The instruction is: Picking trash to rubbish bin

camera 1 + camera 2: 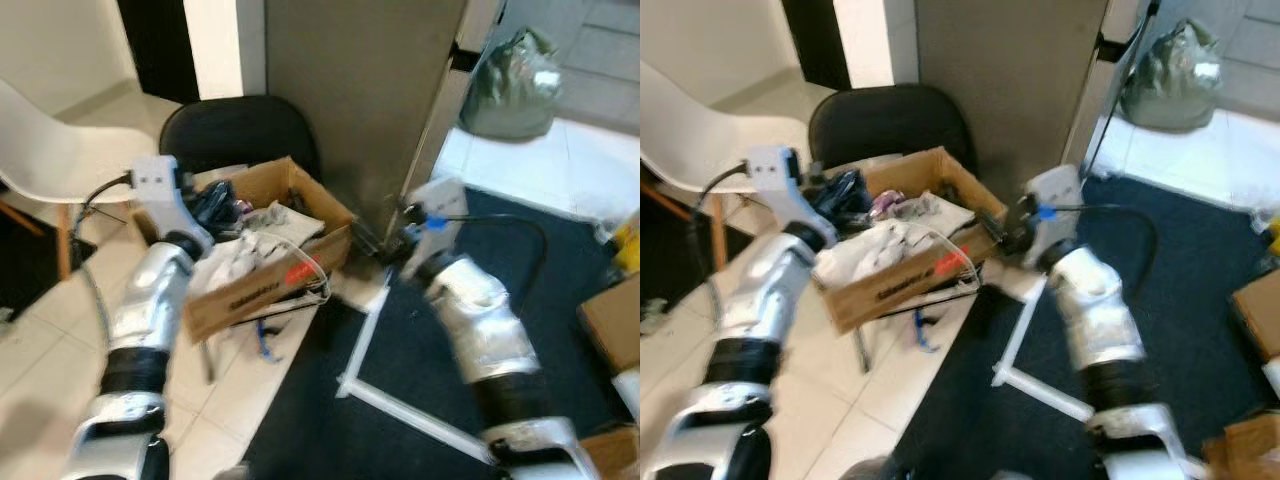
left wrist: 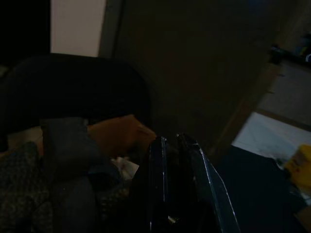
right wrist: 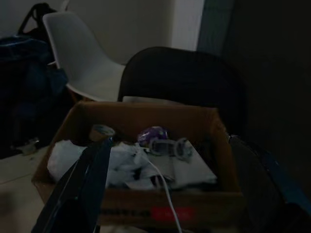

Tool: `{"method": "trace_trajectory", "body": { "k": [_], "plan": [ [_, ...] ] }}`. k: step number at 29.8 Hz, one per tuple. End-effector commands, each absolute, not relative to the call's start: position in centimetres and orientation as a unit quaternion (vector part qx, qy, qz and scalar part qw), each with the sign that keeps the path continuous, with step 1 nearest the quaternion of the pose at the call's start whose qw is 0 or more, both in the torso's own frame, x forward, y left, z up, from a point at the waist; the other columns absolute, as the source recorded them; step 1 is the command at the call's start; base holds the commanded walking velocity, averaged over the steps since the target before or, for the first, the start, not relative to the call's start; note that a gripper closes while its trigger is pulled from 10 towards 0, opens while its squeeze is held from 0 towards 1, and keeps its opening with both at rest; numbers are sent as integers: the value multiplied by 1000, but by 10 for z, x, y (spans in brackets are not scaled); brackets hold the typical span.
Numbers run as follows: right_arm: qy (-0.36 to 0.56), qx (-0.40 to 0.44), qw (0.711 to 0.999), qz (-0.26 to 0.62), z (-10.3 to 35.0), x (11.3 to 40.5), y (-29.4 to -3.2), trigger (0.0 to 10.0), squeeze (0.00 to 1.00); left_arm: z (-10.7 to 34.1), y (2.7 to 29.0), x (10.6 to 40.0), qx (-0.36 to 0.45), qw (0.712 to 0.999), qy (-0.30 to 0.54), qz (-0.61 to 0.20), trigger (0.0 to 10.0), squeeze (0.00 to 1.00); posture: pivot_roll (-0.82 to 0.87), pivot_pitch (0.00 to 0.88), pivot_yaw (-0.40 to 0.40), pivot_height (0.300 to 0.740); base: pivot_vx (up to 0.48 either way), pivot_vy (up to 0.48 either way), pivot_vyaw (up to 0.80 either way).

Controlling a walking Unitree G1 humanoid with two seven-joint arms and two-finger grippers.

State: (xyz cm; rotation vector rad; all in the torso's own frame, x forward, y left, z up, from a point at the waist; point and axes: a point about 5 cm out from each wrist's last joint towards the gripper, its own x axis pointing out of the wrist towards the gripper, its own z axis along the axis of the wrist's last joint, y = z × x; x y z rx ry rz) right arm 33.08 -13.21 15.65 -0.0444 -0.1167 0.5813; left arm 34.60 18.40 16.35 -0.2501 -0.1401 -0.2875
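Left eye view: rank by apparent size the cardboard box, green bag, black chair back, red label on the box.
1. cardboard box
2. black chair back, partly hidden by the box, so close to call
3. green bag, farther from the camera, so its true size is unsure
4. red label

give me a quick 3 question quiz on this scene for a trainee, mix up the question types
1. True or false: the cardboard box rests on the black chair.
2. Multiple choice: how do the right gripper jaws stand?
A. shut tight
B. spread wide, facing the box
C. clamped on a bottle
3. Fill the blank: the floor covering under the right arm is a dark ____.

Key
1. True; the box sits on the seat, filled with crumpled white paper.
2. B; the left gripper jaws, by contrast, sit nearly together.
3. Carpet.
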Motion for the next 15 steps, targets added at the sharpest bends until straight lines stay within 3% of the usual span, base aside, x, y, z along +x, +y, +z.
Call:
{"method": "trace_trajectory", "body": {
  "k": [1, 10, 15],
  "plan": [
    [-59, -28, 958, 278, 157, 330, -139, 10000, 0, 163, 183, 347, -125, 979, -68, -147, 10000, 0, -43, 0, -17, 740, 480, 0, 0],
    [-57, -44, 945, 320, 158, 326, -138, 10000, 0, 158, 190, 348, -132, 979, -51, -147, 10000, 0, -41, 0, -22, 740, 480, 0, 0],
    [-28, -92, 900, 426, 150, 306, -136, 10000, 0, 151, 185, 347, -131, 976, -22, -173, 10000, 0, -43, 0, -20, 740, 97, 0, 0]
  ]
}}
